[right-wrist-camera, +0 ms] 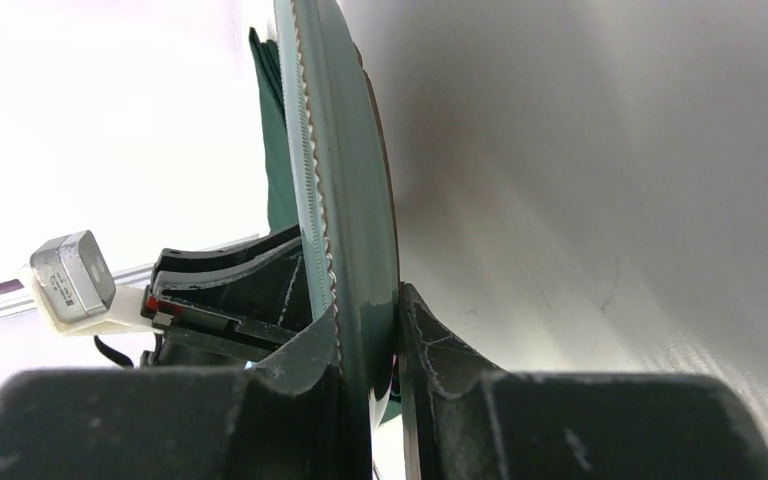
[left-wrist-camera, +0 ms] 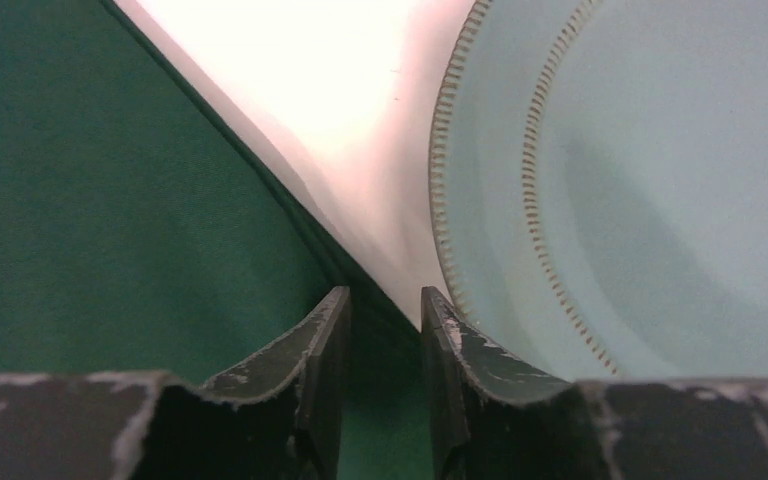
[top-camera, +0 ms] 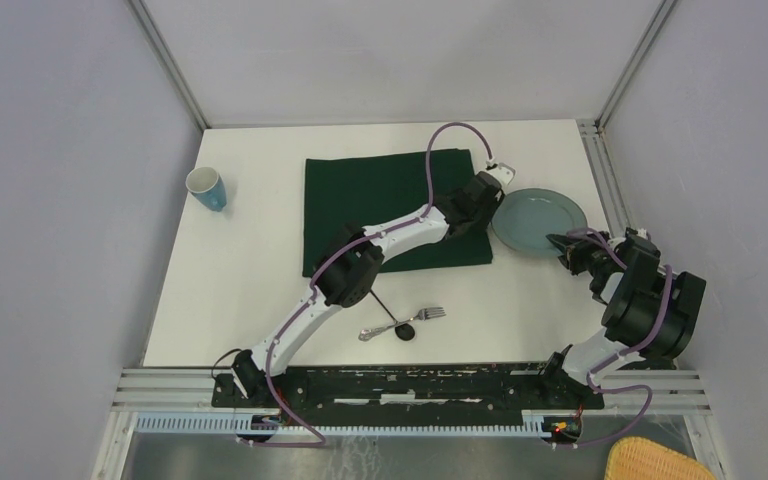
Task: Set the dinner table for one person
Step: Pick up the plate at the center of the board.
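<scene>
Right wrist cam: right gripper is clamped on the teal plate at its rim. Left gripper sits just beside the plate's opposite rim, jaws slightly apart with nothing between, over the green cloth edge. The white dinner table is under it all, with the fork and spoon nearer the bases and the cup far left.

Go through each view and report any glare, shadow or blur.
Top external: even light, sharp, only soft shadows. Left wrist: the dinner table between cloth and plate glares to near white; the close fingers look soft. Right wrist: upper left is washed out; the plate, edge-on in the right gripper, casts a grey shadow to its right.
</scene>
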`<move>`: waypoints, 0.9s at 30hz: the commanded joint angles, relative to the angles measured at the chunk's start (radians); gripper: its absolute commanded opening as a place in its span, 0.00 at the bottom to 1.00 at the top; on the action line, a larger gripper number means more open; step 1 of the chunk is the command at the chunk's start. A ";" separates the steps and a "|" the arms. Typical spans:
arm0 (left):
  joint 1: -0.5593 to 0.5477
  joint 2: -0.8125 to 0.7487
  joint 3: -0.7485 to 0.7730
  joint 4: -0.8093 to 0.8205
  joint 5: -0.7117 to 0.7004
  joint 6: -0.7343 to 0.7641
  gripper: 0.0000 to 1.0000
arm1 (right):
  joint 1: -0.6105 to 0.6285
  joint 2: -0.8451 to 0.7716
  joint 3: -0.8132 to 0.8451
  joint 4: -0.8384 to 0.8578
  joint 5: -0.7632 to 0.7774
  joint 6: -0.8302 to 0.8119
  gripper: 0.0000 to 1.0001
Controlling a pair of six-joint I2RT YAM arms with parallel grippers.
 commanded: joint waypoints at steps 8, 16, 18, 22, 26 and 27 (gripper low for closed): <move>-0.013 -0.192 0.107 -0.053 -0.102 0.112 0.48 | 0.013 -0.042 0.014 0.228 -0.134 0.107 0.00; -0.012 -0.317 0.033 -0.052 -0.195 0.125 0.48 | 0.035 -0.071 0.030 0.234 -0.137 0.122 0.00; -0.006 -0.354 0.003 -0.057 -0.220 0.120 0.48 | 0.058 -0.083 0.041 0.228 -0.137 0.123 0.00; 0.013 -0.400 -0.034 -0.091 -0.231 0.093 0.48 | 0.108 -0.111 0.071 0.187 -0.130 0.111 0.00; 0.045 -0.476 -0.121 -0.081 -0.204 0.042 0.48 | 0.167 -0.124 0.105 0.146 -0.117 0.091 0.00; 0.051 -0.497 -0.143 -0.073 -0.200 0.040 0.48 | 0.181 -0.122 0.113 0.147 -0.112 0.091 0.00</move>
